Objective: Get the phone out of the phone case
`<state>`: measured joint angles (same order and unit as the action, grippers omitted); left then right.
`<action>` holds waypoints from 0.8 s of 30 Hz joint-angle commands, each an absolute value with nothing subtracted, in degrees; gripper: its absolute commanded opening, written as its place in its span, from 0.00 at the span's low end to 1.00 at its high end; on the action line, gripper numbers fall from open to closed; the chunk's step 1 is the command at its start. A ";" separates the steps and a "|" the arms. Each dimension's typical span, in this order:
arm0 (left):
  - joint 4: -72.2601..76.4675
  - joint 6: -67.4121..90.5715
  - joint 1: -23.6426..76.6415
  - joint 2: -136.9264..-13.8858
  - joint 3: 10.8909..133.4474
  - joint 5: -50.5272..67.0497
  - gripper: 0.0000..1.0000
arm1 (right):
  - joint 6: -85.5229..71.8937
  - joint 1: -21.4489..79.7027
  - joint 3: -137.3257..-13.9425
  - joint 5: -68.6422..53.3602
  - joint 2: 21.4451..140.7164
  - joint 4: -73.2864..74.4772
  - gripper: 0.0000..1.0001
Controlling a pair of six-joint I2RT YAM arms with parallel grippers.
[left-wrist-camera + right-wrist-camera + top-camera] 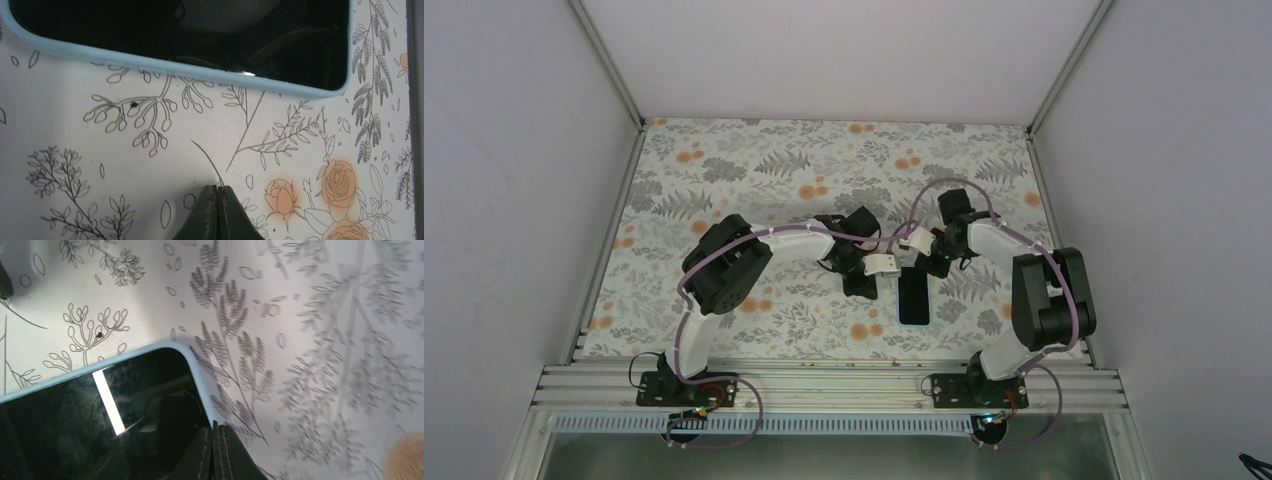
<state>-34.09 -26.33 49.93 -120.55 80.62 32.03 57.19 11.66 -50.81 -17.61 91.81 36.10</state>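
The phone (914, 297) lies flat on the floral table, dark screen up, inside a light blue phone case (200, 70). In the left wrist view the phone's screen (175, 30) fills the top and my left gripper (218, 187) is shut on nothing, resting on the cloth a short way from the case's long side. My right gripper (216, 426) is also shut, its tips right at the case's rim (192, 357) near a rounded corner, beside the black screen (100, 430). From above, the left gripper (861, 283) is left of the phone and the right gripper (936, 265) at its far right corner.
A floral cloth (754, 170) covers the table, enclosed by white walls on three sides. An aluminium rail (824, 385) with both arm bases runs along the near edge. The left arm's elbow (724, 265) bulks at left, the right arm's (1049, 295) at right.
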 commanded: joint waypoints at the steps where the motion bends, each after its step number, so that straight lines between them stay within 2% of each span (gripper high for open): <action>1: -34.22 -27.63 49.70 -118.30 76.88 30.53 0.02 | 54.45 6.49 -52.82 -21.47 86.54 37.71 0.04; 7: -32.78 -28.36 52.27 -118.95 76.91 28.77 0.02 | 57.56 0.68 -50.60 -19.40 84.63 43.70 0.04; 14: -25.15 -26.99 54.87 -119.37 76.00 22.21 0.02 | 61.24 0.44 -51.51 -22.45 91.47 50.73 0.04; 24: -32.18 -28.85 60.64 -124.30 82.17 25.02 0.02 | 60.82 2.40 -54.69 -24.12 99.18 50.50 0.04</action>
